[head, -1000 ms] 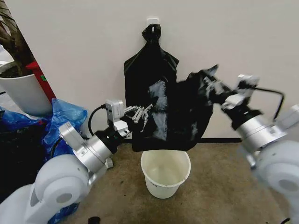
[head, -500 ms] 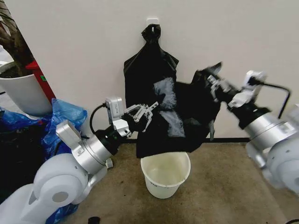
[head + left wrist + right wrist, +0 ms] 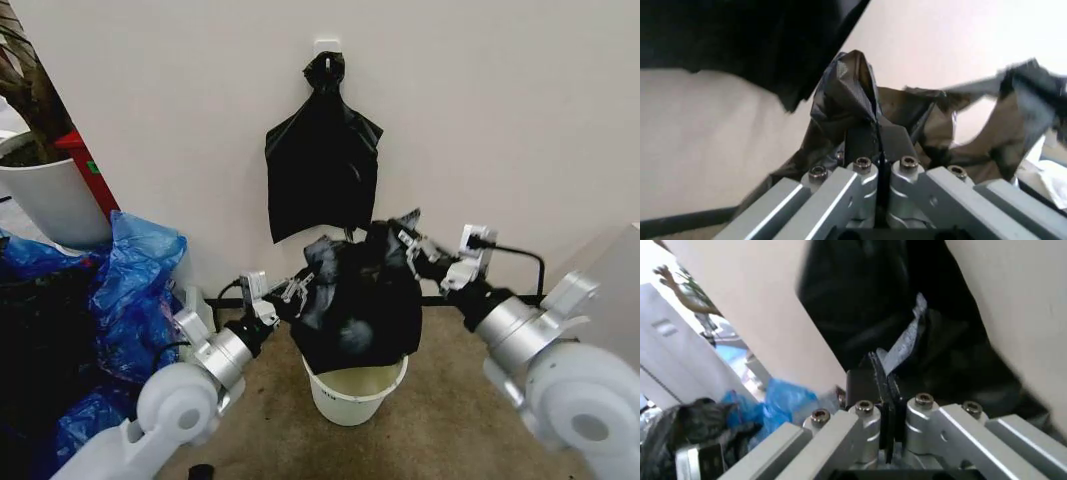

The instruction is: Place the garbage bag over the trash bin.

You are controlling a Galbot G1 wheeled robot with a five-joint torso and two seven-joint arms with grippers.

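Above the bucket's mouth, left gripper and right gripper both pressed together on the thin glossy black plastic garbage bag, one pinching each side of its top edge; seen closed on the film in both wrist views. Lowered since a second ago, from high against the wall down to the round cream-white plastic trash bin on the floor. Bag bottom now draped across the rolled rim, hiding most of the opening. Judged: descent nearly done, mouth of bag not yet spread around the rim. Bundle of black bags hanging on the wall behind.
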